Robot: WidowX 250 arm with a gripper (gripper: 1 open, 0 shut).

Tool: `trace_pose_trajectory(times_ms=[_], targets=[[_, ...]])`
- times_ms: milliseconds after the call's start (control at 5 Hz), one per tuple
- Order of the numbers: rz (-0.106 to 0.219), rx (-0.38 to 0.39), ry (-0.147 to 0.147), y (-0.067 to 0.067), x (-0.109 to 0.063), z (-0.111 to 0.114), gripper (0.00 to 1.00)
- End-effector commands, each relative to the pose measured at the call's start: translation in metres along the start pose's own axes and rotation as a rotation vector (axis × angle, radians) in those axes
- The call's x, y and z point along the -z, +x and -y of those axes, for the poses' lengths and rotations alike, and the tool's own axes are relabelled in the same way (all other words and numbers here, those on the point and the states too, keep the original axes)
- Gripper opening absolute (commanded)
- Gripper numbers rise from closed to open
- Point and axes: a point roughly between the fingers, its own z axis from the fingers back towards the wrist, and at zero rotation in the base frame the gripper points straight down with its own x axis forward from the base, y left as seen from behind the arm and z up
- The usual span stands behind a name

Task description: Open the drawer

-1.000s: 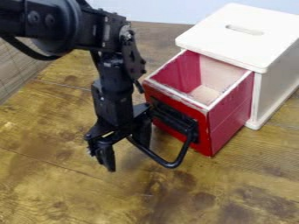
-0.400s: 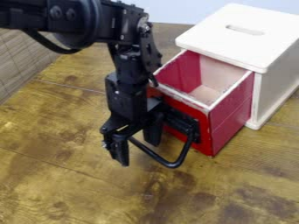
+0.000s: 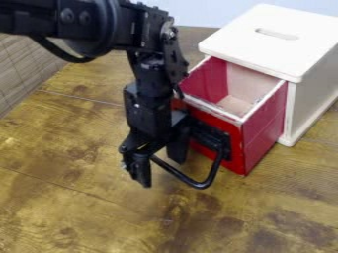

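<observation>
Fingers [image 3: 142, 164] hang spread apart, empty, at the front of the pulled-out drawer [image 3: 235, 111], on either side of its handle's bar.

Light was soft and even, with no hard glare. The black arm [image 3: 145, 89] read as a dark mass, its bolts and joints still visible. Faint shadows lay on the wooden table [image 3: 66, 208] beneath it. The small picture looked grainy and slightly soft

Grainy matt wooden table [image 3: 66, 212], glossy red drawer [image 3: 258, 124], black wire handle [image 3: 199, 178]
</observation>
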Motion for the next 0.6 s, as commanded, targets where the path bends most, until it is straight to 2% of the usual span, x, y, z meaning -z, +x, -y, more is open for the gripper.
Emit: trace_pose_trajectory(times_ms=[0,400], targets=[[0.0,0.1,-0.045,-0.03,-0.008,0.006,1.0],[-0.002,0.17,-0.043,-0.025,-0.005,-0.011,1.0]])
